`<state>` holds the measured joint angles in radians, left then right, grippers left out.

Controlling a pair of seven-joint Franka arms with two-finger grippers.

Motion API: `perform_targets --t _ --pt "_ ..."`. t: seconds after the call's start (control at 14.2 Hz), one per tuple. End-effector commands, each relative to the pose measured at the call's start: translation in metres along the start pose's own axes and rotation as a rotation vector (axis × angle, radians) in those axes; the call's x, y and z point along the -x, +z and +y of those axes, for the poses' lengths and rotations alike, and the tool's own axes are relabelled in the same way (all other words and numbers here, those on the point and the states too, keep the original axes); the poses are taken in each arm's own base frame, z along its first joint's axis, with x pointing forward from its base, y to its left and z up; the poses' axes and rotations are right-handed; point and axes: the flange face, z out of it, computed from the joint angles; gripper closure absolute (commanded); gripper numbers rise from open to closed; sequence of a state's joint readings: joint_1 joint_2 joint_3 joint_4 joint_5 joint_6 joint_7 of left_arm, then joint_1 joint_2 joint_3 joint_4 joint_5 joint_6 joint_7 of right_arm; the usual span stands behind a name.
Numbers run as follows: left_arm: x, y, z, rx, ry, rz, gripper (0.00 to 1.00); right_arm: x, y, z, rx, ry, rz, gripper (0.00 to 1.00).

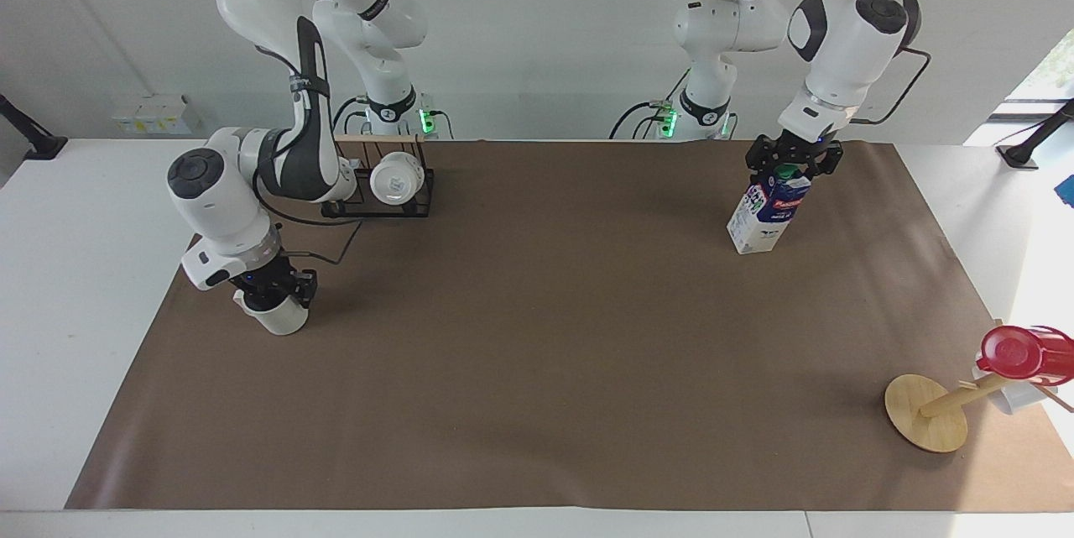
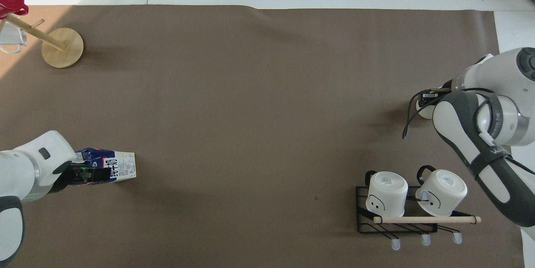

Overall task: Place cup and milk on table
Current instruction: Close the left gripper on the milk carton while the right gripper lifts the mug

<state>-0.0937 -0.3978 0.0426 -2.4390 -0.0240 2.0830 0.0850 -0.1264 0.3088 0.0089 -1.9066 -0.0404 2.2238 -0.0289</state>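
The cup (image 1: 281, 318), cream-white, stands on the brown sheet of the table (image 1: 537, 370) toward the right arm's end. My right gripper (image 1: 273, 296) is down at its rim, covering the dark inside; in the overhead view only a sliver of the cup (image 2: 424, 112) shows under the right gripper (image 2: 426, 98). The milk (image 1: 762, 223) stands upright toward the left arm's end. My left gripper (image 1: 790, 164) is open and straddles its gable top, the green cap between the fingers. From overhead the milk (image 2: 119, 167) shows beside the left gripper (image 2: 83, 172).
A black wire rack (image 1: 382, 185) holding two white mugs (image 2: 386, 192) stands near the right arm's base. A round wooden stand (image 1: 923, 412) with a red cup (image 1: 1024, 352) on its peg sits at the sheet's corner farthest from the robots, at the left arm's end.
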Motion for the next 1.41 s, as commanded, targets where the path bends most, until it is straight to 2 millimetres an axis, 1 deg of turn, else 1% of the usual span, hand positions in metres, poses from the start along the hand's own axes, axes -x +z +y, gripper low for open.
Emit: perform_targets --t 0.0,0.14,0.21,0.28,0.35,0.42,0.56,0.7,0.85,1.06,1.2,1.27,1.34 --pt "0.006 -0.003 0.001 0.01 0.009 0.017 0.15 0.0 -0.002 0.002 0.012 -0.025 0.008 1.0" --pt "0.005 -0.004 0.001 0.01 0.006 0.014 0.29 -0.002 -0.008 0.002 0.014 -0.023 0.016 1.0" --pt "0.005 -0.004 0.001 0.01 0.006 0.014 0.34 -0.003 -0.013 0.002 0.014 -0.022 0.019 1.0" --pt "0.004 -0.004 0.0 0.01 0.005 0.014 0.43 -0.002 -0.018 0.002 0.014 -0.02 0.02 1.0" --pt "0.003 -0.007 0.0 0.011 -0.001 0.01 0.48 -0.001 -0.025 0.0 0.015 -0.021 0.019 1.0" --pt "0.001 -0.014 -0.001 0.011 -0.005 0.01 0.5 -0.002 -0.036 0.0 0.015 -0.022 0.022 1.0" --pt "-0.007 -0.024 -0.001 0.011 -0.006 0.007 0.51 -0.006 -0.051 -0.005 0.015 -0.028 0.005 1.0" --pt "-0.014 -0.04 0.0 0.011 -0.028 0.008 0.51 -0.007 -0.066 -0.009 0.015 -0.035 0.022 1.0" --pt "-0.024 -0.056 0.002 0.01 -0.04 0.023 0.51 -0.007 -0.076 -0.014 0.012 -0.037 0.017 1.0" --pt "-0.044 -0.082 0.003 0.007 -0.036 0.012 0.51 -0.004 -0.09 -0.027 0.013 -0.039 0.016 1.0" --pt "-0.054 -0.095 0.014 0.008 -0.055 -0.004 0.51 -0.004 -0.095 -0.052 0.009 -0.078 0.016 1.0" --pt "-0.057 -0.098 0.022 0.009 -0.062 -0.014 0.51 -0.005 -0.098 -0.064 0.006 -0.091 0.015 1.0" --pt "-0.057 -0.103 0.03 0.009 -0.071 -0.016 0.51 -0.004 -0.1 -0.081 0.005 -0.097 0.016 1.0"
